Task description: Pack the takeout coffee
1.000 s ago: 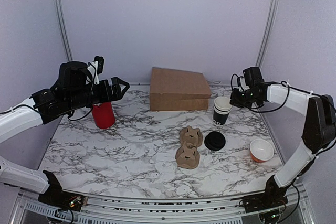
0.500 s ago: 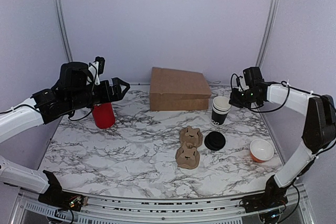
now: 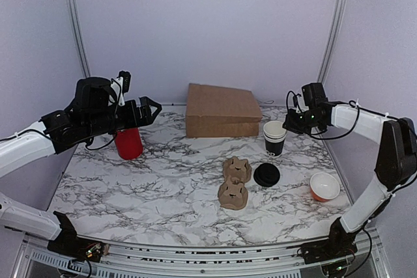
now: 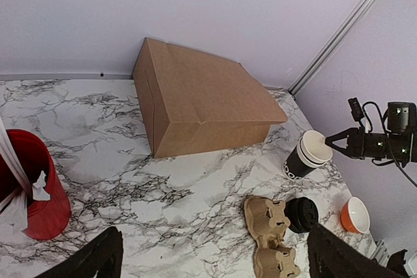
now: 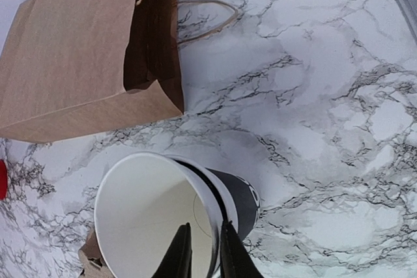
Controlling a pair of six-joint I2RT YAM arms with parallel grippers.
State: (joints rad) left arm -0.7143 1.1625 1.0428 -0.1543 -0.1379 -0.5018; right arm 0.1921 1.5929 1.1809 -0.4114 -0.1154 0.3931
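No takeout coffee with its lid on shows in any view. A black paper cup (image 3: 274, 141) with a white rim and white inside stands at the right, leaning a little; a second rim shows just under the top one (image 4: 305, 157). My right gripper (image 5: 205, 226) straddles that rim (image 5: 156, 161), one finger inside and one outside, slightly parted. From above, the right gripper (image 3: 290, 124) sits at the cup's right edge. A loose black lid (image 3: 266, 175) lies in front of the cup. My left gripper (image 3: 151, 105) hangs wide open and empty above the far left.
A brown paper bag (image 3: 221, 110) lies on its side at the back, its mouth facing right (image 5: 146, 43). A cardboard cup carrier (image 3: 234, 182) lies beside the lid. A red cup (image 3: 128, 142) stands below the left arm. An orange bowl (image 3: 324, 187) sits at the right.
The black cup has settled lower and straighter on the table. My right fingers have eased apart on its rim. The left arm has not moved.
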